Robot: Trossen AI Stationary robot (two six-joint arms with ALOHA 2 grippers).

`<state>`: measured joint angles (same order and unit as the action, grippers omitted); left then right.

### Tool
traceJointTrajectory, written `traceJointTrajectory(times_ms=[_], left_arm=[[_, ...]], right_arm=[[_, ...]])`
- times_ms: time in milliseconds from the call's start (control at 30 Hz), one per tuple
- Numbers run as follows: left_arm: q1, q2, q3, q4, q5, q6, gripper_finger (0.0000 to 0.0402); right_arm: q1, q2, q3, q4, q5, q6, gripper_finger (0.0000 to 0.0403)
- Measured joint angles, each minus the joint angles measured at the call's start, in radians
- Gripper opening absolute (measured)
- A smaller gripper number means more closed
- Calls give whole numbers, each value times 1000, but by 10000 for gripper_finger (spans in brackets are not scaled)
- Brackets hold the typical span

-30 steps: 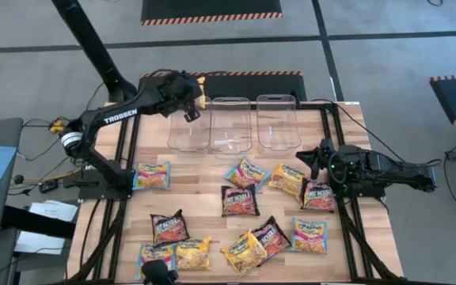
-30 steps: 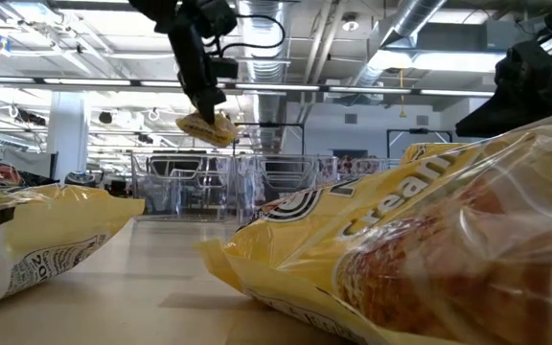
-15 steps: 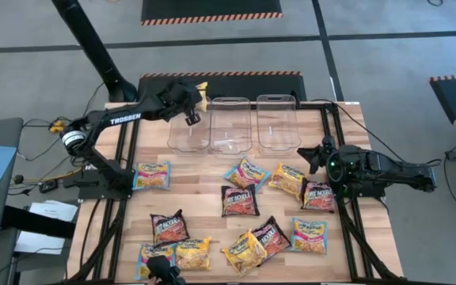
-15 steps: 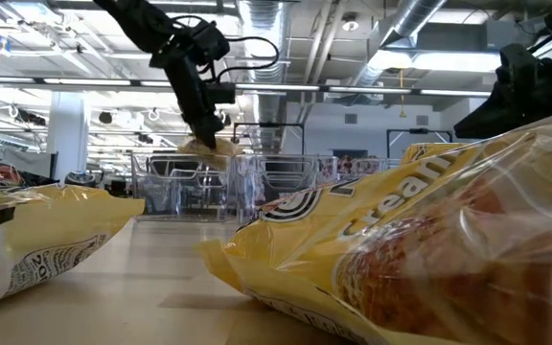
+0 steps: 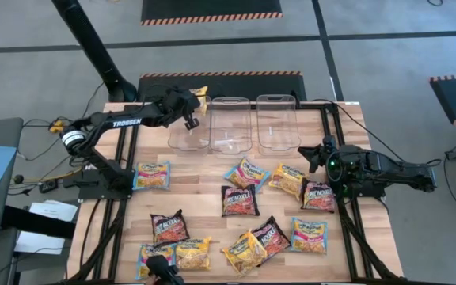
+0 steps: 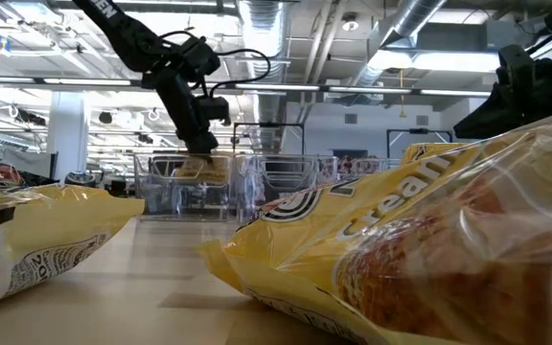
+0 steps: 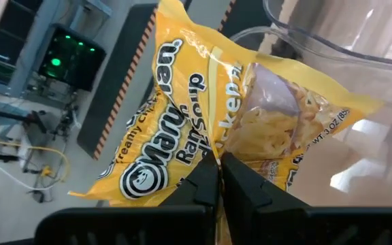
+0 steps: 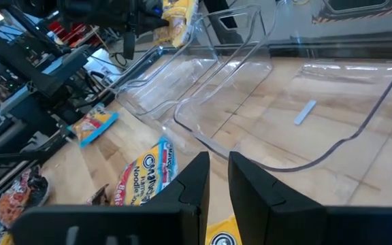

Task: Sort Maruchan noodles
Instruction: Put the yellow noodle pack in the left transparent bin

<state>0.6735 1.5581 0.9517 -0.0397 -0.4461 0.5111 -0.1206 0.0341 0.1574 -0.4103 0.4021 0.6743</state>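
left gripper [image 5: 187,113] clamped on yellow packet [image 7: 203,129], over far-right part of left bin [image 5: 188,125]. packet hangs tilted, long axis running from gripper toward far edge of table [image 5: 212,194]; in left wrist view fingers [image 7: 203,194] pinch its lower edge, print partly creased. low view: packet [image 6: 204,165] sits at bin rim height, seemingly just inside (hard to judge through clear wall). middle bin [image 5: 231,124] and right bin [image 5: 277,121] alongside. right gripper [image 5: 317,154] waits at right edge near maroon packet [image 5: 317,195], fingers narrowly apart, holding nothing.
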Motion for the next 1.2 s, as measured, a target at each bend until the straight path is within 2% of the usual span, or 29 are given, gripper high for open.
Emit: traceJointTrajectory(times_ms=[333,467,933,1033,1200], left_arm=[[25,0,0,-34,30,-44,0],[25,0,0,-41,101,-65,5],[93,15,0,-81,180,-173,87],[107,39,0,-64,186,-225,97],[119,71,0,-86,251,-296,101]], right_arm=[[0,0,0,0,1,39,82],[0,0,0,0,1,67,82],[0,0,0,0,1,69,82],[0,0,0,0,1,69,82],[0,0,0,0,1,70,82]])
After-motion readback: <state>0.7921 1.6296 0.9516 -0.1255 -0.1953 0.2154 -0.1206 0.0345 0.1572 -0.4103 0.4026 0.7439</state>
